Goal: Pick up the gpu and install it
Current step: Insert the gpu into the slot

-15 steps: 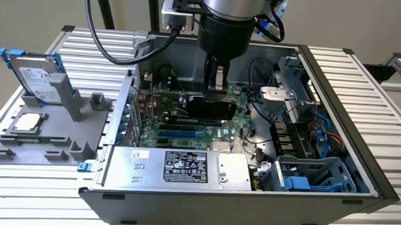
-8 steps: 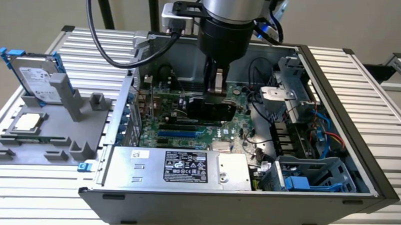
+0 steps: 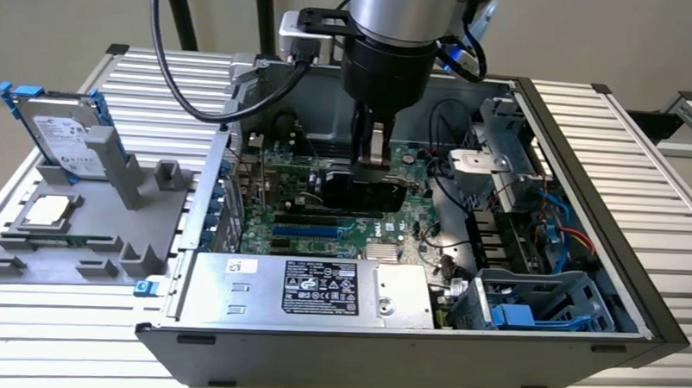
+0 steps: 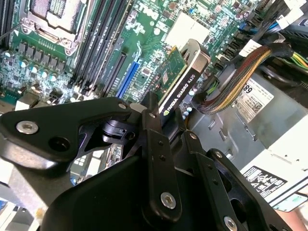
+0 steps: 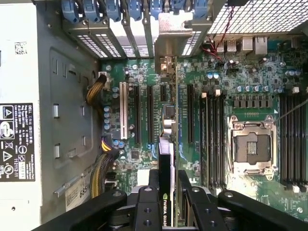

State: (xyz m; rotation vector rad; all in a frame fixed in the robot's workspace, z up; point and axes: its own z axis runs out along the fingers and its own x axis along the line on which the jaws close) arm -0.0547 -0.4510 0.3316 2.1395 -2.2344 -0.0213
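My gripper (image 3: pixel 370 160) reaches down into the open computer case and is shut on the gpu (image 3: pixel 358 194). The card stands on edge with its black cooler facing the exterior view's front. It sits low over the green motherboard (image 3: pixel 322 223), just behind the blue slot (image 3: pixel 310 232). In the second wrist view the gpu (image 4: pixel 180 79) shows its green board and black cooler, held between the fingers (image 4: pixel 154 125). In the first wrist view the gpu's top edge (image 5: pixel 166 159) runs from the gripper (image 5: pixel 168 177) towards its silver bracket (image 5: pixel 168 29) at the rear slot openings. I cannot tell whether the card is seated.
A power supply (image 3: pixel 308 288) lies along the case's near side in the exterior view. A blue drive cage (image 3: pixel 538 308) and cables (image 4: pixel 231 77) lie at the exterior view's right. The empty CPU socket (image 5: pixel 252 144) is beside the memory slots. Outside the case, a grey holder carries a hard drive (image 3: pixel 66 132) and a CPU chip (image 3: pixel 48 209).
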